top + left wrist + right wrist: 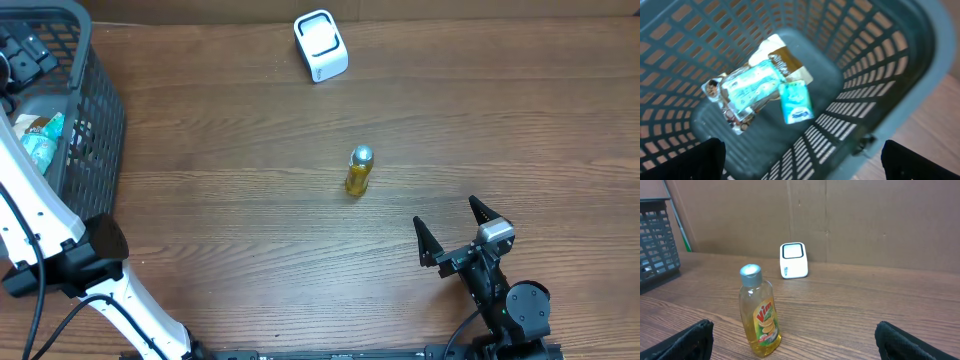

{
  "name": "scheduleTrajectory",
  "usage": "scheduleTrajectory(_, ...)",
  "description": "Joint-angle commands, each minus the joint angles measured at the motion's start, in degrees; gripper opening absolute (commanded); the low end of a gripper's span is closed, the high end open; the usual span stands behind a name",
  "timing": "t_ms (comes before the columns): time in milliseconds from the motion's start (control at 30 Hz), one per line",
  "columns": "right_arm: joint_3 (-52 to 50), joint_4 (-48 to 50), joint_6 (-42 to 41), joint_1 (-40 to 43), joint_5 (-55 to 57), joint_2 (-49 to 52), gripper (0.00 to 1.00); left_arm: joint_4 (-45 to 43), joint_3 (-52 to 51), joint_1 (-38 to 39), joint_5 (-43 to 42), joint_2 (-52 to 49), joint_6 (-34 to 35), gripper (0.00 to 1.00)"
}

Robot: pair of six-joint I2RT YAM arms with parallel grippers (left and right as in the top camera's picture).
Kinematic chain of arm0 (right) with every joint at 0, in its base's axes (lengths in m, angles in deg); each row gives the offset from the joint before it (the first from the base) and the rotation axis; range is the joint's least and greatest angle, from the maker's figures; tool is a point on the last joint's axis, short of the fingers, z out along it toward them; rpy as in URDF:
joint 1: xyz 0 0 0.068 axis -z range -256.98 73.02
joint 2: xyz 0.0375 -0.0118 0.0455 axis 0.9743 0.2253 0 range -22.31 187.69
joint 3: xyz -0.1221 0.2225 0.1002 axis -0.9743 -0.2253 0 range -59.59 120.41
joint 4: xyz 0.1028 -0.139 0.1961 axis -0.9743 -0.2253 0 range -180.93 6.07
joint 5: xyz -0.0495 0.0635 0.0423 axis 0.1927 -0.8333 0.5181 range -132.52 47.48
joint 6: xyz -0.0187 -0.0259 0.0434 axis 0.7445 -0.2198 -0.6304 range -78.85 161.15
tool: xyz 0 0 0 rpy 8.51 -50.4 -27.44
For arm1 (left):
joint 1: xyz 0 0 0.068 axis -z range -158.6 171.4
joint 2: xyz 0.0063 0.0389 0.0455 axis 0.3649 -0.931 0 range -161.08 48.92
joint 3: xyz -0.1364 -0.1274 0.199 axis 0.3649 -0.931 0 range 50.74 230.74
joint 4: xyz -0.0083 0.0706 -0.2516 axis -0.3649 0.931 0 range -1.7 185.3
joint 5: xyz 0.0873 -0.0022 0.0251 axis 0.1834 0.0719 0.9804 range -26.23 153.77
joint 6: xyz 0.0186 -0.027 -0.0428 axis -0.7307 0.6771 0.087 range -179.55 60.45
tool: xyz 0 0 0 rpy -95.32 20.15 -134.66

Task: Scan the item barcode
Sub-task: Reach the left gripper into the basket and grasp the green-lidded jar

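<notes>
Vim dish soap bottle [359, 171] is standing upright in the middle of the wooden table [220, 210], silver cap up, nothing touching it. The white barcode scanner [321, 46] sits further back, a bit to the left of it. My right gripper [444, 210] is near-right of the bottle and well apart from it, jaws spread wide, holding nothing. Left gripper [801, 145] hangs over the grey plastic basket [100, 120] at the far left, also spread wide and empty, with some snack packets [747, 90] and a teal pack [796, 102] lying in the bottom.
</notes>
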Motion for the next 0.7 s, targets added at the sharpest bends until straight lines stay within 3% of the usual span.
scheduleTrajectory(0, -0.59, 0.15, -0.15, 0.15, 0.09, -0.35, 1.00, -0.44, -2.21, -0.87, 2.38, 1.38, 2.91, 1.00)
scheduleTrajectory(500, -0.59, 0.17, -0.15, 0.15, 0.09, -0.35, 1.00, -2.69, -8.98, -6.10, 1.79, 0.85, 4.59, 0.99)
scheduleTrajectory(667, -0.59, 0.17, -0.15, 0.15, 0.11, -0.35, 1.00, -4.24, -13.20, -6.10, 1.77, 0.83, 2.23, 0.98)
